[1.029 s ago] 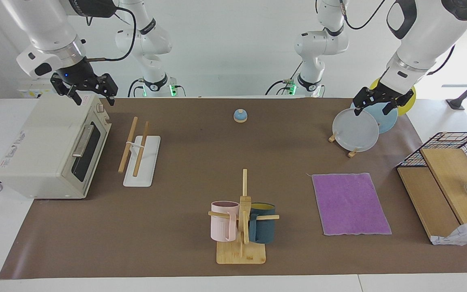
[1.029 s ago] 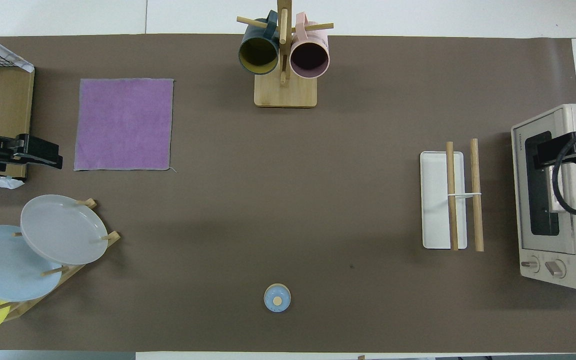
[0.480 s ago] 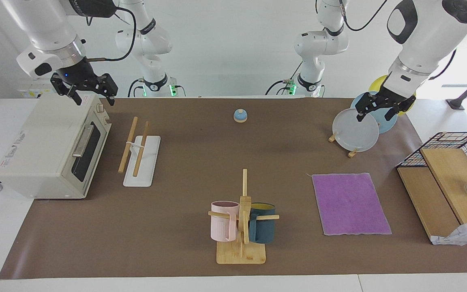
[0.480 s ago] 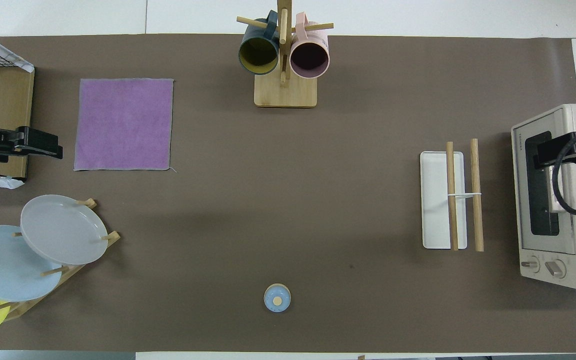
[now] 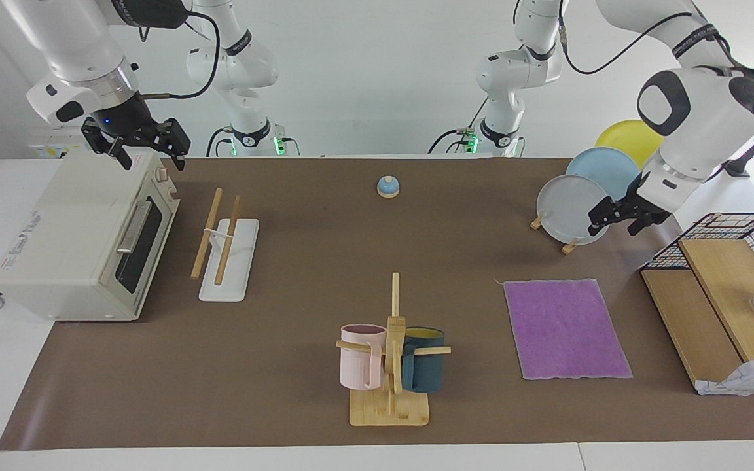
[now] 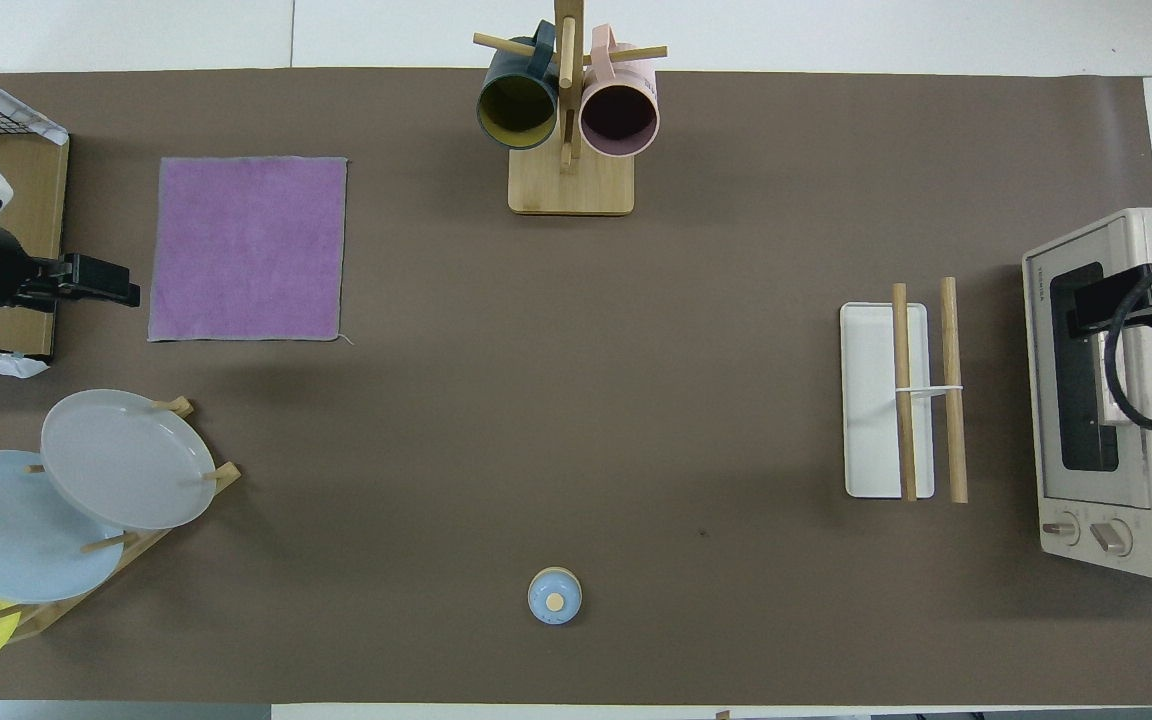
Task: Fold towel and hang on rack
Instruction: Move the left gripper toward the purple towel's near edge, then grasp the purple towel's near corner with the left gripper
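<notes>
Left gripper [image 5: 620, 222] hangs open and empty above the mat, between the plate stand [image 5: 552, 234] and the wire basket [image 5: 743, 237], near the purple towel's [image 5: 565, 327] edge toward the left arm's end. That towel lies flat, purple face up, unfolded, well apart from the rack [image 5: 226, 248]. Two wooden rods of the rack stand bare over its white base, beside the toaster oven [image 5: 82, 242]. Right gripper [image 5: 148, 147] waits over the oven, fingers spread, holding nothing. Farther from the robots, the mug stand [image 5: 390, 366] carries a pink and a teal mug.
</notes>
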Robot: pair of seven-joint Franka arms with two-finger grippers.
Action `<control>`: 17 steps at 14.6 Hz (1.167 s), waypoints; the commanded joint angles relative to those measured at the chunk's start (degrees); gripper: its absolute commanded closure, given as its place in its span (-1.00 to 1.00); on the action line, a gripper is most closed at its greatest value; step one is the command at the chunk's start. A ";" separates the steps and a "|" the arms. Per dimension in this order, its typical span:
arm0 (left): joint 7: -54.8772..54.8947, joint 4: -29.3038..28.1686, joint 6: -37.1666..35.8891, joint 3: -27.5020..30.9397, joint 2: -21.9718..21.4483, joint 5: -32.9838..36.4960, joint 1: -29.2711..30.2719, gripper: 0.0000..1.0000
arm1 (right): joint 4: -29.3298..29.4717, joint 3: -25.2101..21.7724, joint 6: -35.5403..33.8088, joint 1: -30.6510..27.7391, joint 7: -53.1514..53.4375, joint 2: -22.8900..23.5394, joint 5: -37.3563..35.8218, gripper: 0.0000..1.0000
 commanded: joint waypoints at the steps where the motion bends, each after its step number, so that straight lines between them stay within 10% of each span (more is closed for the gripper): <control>1: 6.54 -2.68 7.09 -0.04 3.33 -0.85 1.96 -1.00 | -0.83 0.56 0.31 -1.22 -1.20 -0.57 1.29 -1.00; 17: 12.00 -4.28 18.46 -0.57 14.67 -3.75 5.31 -0.68 | -0.83 0.56 0.31 -1.22 -1.20 -0.57 1.20 -1.00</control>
